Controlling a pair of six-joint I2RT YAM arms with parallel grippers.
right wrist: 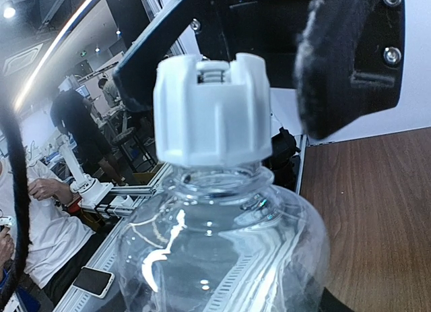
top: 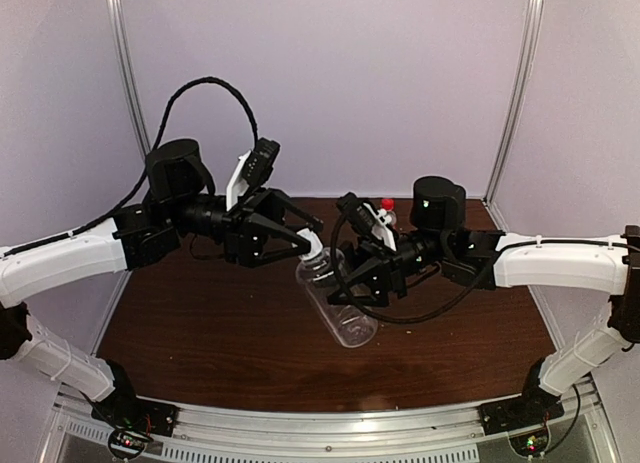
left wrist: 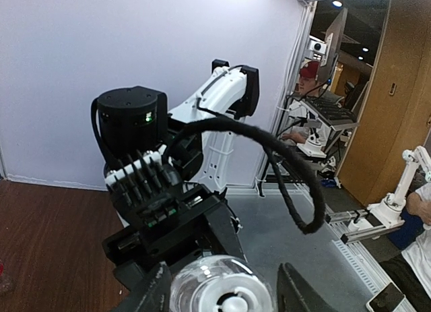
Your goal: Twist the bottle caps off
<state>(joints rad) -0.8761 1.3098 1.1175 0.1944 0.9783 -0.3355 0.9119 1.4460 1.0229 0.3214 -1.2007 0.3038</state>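
My right gripper (top: pixel 352 283) is shut on the plain clear bottle (top: pixel 343 308) and holds it tilted above the table, neck pointing up-left. Its white cap (right wrist: pixel 212 110) sits on the neck. My left gripper (top: pixel 312 239) straddles that cap with one finger on each side. The finger (right wrist: pixel 350 56) on the cap's right stands a little apart from it, so the jaws are open. In the left wrist view the white cap (left wrist: pixel 232 302) lies between the fingers, at the bottom edge. A red cap (top: pixel 387 203) shows behind the right arm; its bottle is mostly hidden.
The dark brown table (top: pixel 200 333) spreads under both arms. Grey walls and metal frame posts (top: pixel 128 73) close in the back and sides. A black cable (top: pixel 200 88) loops above the left arm.
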